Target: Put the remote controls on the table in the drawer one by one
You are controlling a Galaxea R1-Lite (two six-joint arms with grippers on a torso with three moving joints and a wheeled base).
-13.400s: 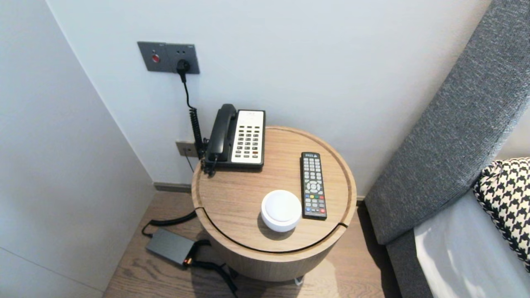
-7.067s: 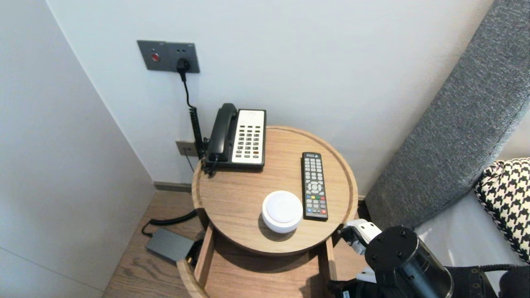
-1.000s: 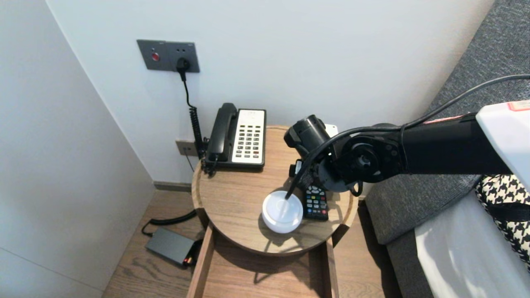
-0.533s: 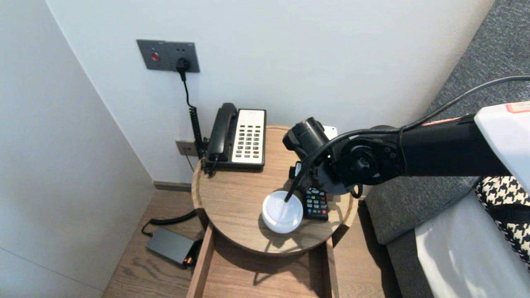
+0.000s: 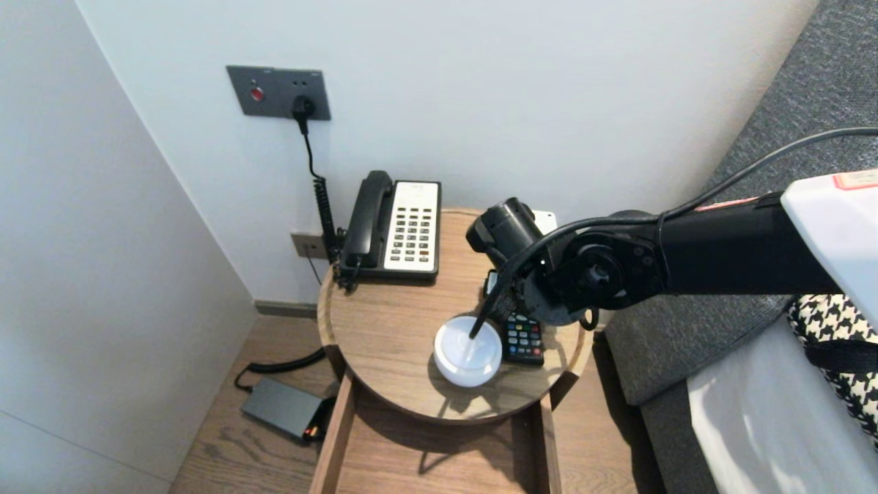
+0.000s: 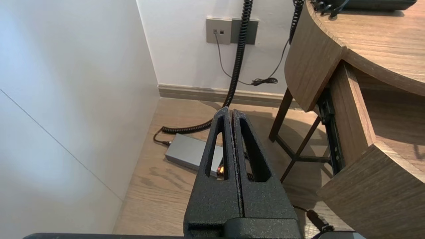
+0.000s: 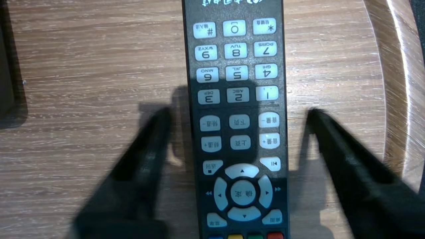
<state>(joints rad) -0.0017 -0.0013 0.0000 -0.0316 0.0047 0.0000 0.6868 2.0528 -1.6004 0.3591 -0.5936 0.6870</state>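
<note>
Right gripper (image 7: 239, 113) is low over the remote (image 5: 523, 335), jaws open and straddling it across its width, about at the volume keys. There is a gap on both sides and no contact that I can see.

Remote lies flat on the round wooden surface (image 5: 384, 322), at 3 o'clock in the head view, long axis running 12 to 6. The right wrist covers its far half there.

White round device (image 5: 459, 362) sits at 6 o'clock, just beside the remote's near end. Phone (image 5: 410, 230) is at 11 o'clock, well apart from the remote. The drawer (image 5: 439, 460) under the surface stands open at 6 o'clock.

Left gripper (image 6: 229, 113) is parked off the surface's left side, over the floor, jaws closed on nothing. A grey power brick (image 6: 189, 152) lies on the floor below it.
</note>
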